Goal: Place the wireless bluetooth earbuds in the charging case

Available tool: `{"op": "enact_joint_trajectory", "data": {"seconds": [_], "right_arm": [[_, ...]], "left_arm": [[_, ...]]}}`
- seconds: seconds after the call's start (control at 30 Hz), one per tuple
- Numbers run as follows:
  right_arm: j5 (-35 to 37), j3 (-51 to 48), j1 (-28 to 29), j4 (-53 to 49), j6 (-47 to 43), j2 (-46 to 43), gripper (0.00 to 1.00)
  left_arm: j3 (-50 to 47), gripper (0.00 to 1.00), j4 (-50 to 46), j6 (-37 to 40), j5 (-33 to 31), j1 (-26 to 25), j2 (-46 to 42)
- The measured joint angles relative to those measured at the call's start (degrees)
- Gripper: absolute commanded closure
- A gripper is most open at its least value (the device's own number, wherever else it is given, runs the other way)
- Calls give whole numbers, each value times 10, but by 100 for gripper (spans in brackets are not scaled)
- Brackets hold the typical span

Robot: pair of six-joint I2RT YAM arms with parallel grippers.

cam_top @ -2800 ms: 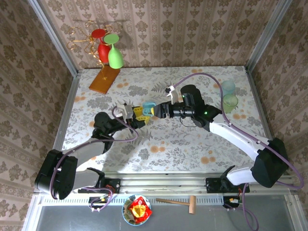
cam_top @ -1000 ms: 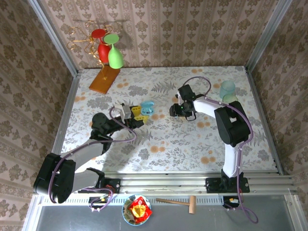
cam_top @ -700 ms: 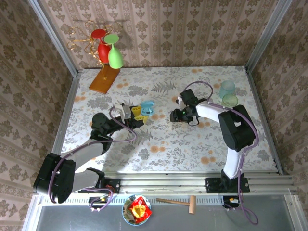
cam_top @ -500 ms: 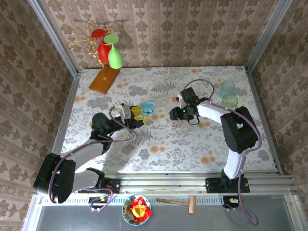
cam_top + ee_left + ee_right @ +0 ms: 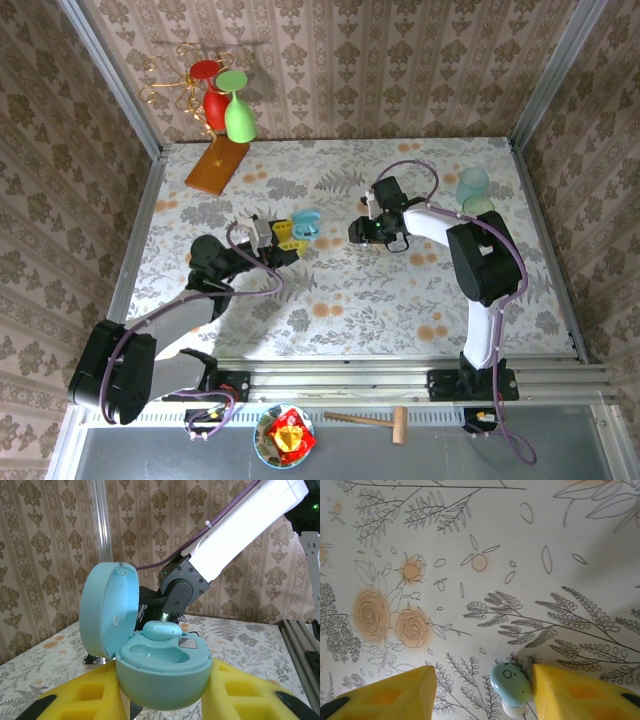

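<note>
My left gripper is shut on the light-blue charging case, whose round lid stands open. Its yellow fingers press the case body from both sides. One light-blue earbud sits in the far slot; the near slot is hollow. My right gripper is low over the table, right of the case, and open. A second light-blue earbud with a white tip lies on the cloth between its fingers, close against the right finger. The left finger stands well apart from it.
Two translucent cups stand at the right back, behind the right arm. A wine-glass stand on a wooden base is at the back left. A bowl and small hammer lie below the table's near rail.
The right gripper has drawn back from the case to the right and come down over the table. In the last second it only shifted slightly. The left gripper and case stayed put.
</note>
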Motion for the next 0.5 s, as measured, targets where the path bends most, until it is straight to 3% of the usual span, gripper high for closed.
{"op": "enact_joint_trajectory", "data": {"seconds": [0.2,0.5], "right_arm": [[-16,-35,0,5,0,-21,55],[-14,-42,0,3,-1,-50,51]], "left_arm": [[0,66,-5,0,0,0,-4],[0,66,-13,0,0,0,-5]]}}
